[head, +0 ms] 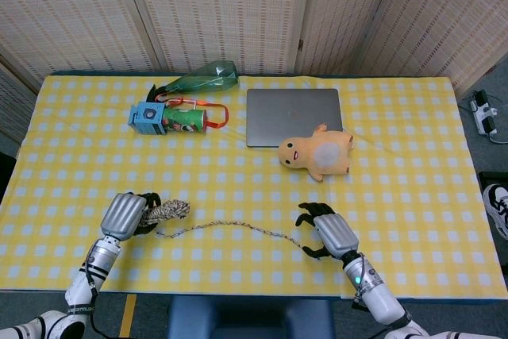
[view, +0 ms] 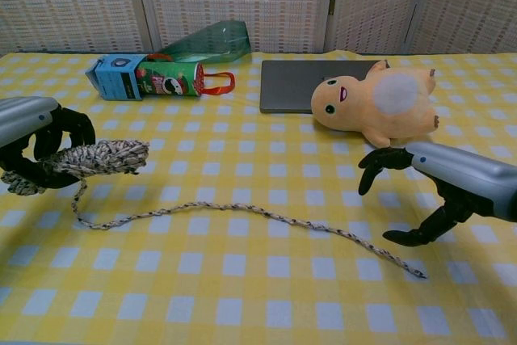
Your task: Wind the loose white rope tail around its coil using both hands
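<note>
Speckled white braided rope coil (head: 167, 211) at table's 8 o'clock, gripped by your left hand (head: 127, 213). Loose tail (view: 242, 209) trails toward 5 o'clock, flat on yellow checked cloth (head: 413, 132).

Judgement: light, limp, rough braid; take tail near free end (view: 416, 273).

Right hand (view: 432, 191) hovers released above end.

Containers: green crisp tube (head: 184, 120) on side, contents hidden.

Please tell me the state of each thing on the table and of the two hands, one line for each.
Rope coil: gripped by the left hand.
Rope tail: loose, lying unwound on the tablecloth.
Left hand: holds the coil.
Right hand: open, fingers apart, near the tail's end, holding nothing.
Laptop: closed, flat.
Chips can: lying on its side.
Green bottle: lying on its side.
Plush toy: lying face up.
</note>
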